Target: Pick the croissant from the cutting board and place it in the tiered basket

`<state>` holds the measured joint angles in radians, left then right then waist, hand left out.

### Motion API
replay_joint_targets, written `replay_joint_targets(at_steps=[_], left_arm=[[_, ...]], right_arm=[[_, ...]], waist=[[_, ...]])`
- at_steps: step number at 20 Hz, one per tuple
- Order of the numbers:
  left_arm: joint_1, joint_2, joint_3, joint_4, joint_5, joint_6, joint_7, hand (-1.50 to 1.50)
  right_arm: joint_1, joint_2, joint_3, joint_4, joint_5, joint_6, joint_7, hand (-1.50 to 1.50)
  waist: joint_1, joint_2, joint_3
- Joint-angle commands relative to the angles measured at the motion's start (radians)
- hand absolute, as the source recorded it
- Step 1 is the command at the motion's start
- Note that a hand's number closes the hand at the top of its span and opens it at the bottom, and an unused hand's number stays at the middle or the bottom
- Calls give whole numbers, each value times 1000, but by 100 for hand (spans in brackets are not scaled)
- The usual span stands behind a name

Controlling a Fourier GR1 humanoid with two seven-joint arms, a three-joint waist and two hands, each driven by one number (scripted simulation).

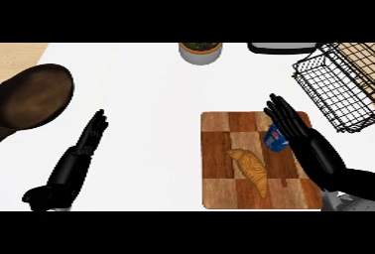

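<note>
A golden-brown croissant (251, 169) lies on the wooden cutting board (219, 163), near its middle, pointing toward the near right corner. My right hand (302, 134) hovers over the board's right side with straight fingers pointing away from me, just right of the croissant and not touching it. A small blue object (275, 140) sits partly hidden under that hand. The black wire tiered basket (338, 84) stands at the far right. My left hand (86, 141) rests open at the left, far from the board.
A dark brown round pan (33, 96) sits at the far left. A pot with a plant (200, 52) stands at the back centre, and a dark tray edge (282, 48) shows beside the basket. White counter lies between the hands.
</note>
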<state>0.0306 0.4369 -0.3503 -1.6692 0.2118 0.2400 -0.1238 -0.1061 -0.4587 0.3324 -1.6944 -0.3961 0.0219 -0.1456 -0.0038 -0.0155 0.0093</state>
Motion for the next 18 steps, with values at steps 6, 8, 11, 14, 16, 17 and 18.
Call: replay_joint_targets(at_steps=[6,8,11,14,16,17,18], left_arm=[[73,-38,95,184,5,138,123,0],[108,-73,64,177,15,138,111,0],[88,-133,33,227,-15,174,106,0],[0,-140,79,306,-6,136,134,0],[12,-164,75,344,-31,128,82,0],[36,-155,87,304,-27,125,95,0],[5,-160,72,316,-38,131,113,0]], right_arm=[[-144,-161,-173,-77,243,-102,-96,150],[-61,-105,-331,78,283,-401,38,-150],[17,45,-367,77,179,-444,-80,-150],[164,39,-349,-116,176,-371,-130,-150],[239,43,-322,-191,208,-337,-154,-150],[255,21,-308,-209,243,-328,-93,-150],[249,-15,-259,-244,304,-349,-16,-150]], waist=[[-5,14,-11],[-55,20,-13],[-29,19,-7],[-15,14,-10],[-12,13,-10],[-6,13,-10],[-10,13,-10]])
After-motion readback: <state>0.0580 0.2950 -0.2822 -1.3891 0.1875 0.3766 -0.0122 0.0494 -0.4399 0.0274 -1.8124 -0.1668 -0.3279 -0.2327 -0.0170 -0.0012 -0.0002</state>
